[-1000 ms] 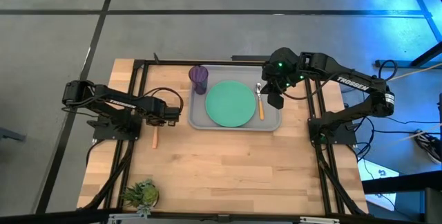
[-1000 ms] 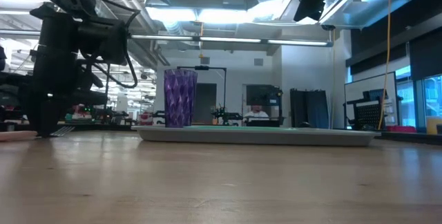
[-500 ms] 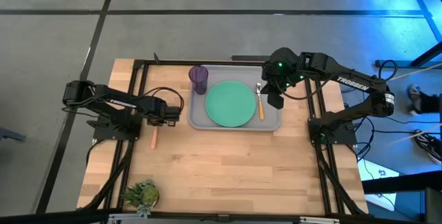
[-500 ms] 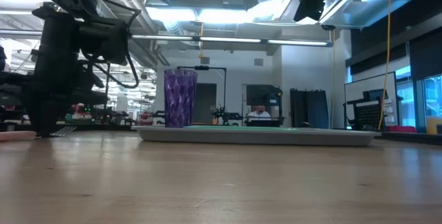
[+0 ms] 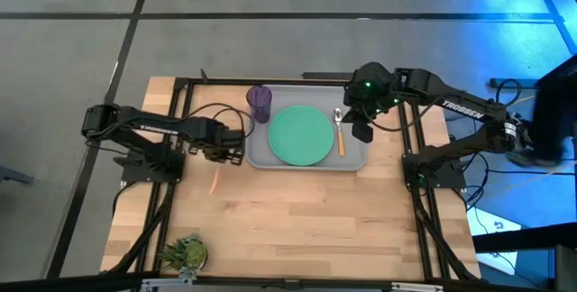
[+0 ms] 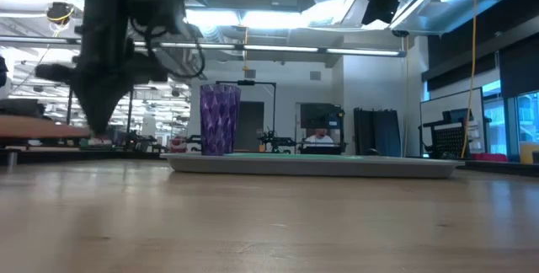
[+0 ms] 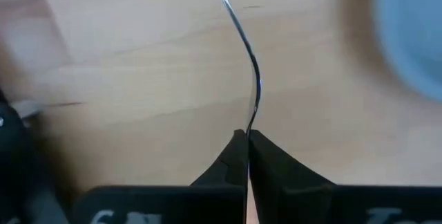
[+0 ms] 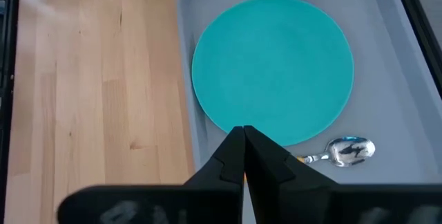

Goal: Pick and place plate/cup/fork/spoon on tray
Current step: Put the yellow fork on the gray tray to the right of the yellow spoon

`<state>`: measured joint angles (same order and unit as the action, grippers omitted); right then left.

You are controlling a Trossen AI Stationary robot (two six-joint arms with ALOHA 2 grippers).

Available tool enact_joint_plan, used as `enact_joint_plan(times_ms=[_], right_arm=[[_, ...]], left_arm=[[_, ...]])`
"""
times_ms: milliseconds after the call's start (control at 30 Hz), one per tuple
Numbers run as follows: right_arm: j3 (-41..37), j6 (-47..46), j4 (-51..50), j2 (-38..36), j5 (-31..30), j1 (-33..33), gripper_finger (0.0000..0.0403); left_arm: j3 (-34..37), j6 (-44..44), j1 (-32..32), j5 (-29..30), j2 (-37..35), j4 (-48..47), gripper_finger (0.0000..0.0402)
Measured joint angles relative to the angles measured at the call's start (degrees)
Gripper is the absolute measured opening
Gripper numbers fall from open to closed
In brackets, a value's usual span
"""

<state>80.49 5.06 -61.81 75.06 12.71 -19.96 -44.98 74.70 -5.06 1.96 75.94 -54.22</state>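
Just left of the tray's left edge, the left gripper point(image 5: 233, 148) is held above the wooden table point(image 5: 297, 220), its fingers pinched on the fork point(image 7: 254, 79). In the left wrist view the fork's thin silver metal is seen edge-on, running forward and away from the closed fingertips in a slight curve. From above, its orange handle is seen only as a faint streak on the near-left side of the gripper. The fork's long axis appears to run roughly from near-left to far-right, though the exact tilt cannot be told. The left arm is stretched rightward from its base at the table's left edge, low over the wood, with the wrist turned toward the tray point(image 5: 356, 159).

Over the tray's right rim, the right gripper point(image 5: 361, 132) is held well above the surface. Its fingers are pressed together on nothing, as is shown in the right wrist view. The right arm is bent from its base at the table's right side and reaches leftward toward the tray.

On the grey tray, the mint-green plate point(image 5: 300, 135) is laid flat in the middle. The purple cup point(image 5: 260, 103) is stood upright in the far-left corner, just beside the plate. The spoon point(image 5: 339, 134) is laid on the right of the plate, near its edge. Its long axis runs near to far, with the silver bowl at the far end and the orange handle toward the near rim. A small green plant point(image 5: 185, 252) is seen at the table's near-left corner.
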Motion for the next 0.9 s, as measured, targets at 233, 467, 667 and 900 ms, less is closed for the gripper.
enact_joint_plan(times_ms=[233, 467, 667, 900], right_arm=[[0.0, 2.78, -1.01, -0.89, 0.3, 0.02, 0.0012], [-0.15, 4.45, -0.39, -0.83, 6.0, 0.01, 0.0012], [-0.15, 3.97, 2.07, -0.53, 9.02, 0.06, 0.0012], [-0.15, 4.24, 2.64, 1.88, 17.12, 0.35, 0.0012]], left_arm=[[-7.99, -5.55, 1.48, 0.44, -0.02, 0.24, 0.0002], [-15.71, -11.56, 5.35, 4.29, -0.02, 3.06, 0.0001], [-20.66, -17.25, 7.01, 8.11, 2.22, 5.9, 0.0001], [-26.99, -27.03, 7.04, 8.09, 8.62, 8.96, 0.0]])
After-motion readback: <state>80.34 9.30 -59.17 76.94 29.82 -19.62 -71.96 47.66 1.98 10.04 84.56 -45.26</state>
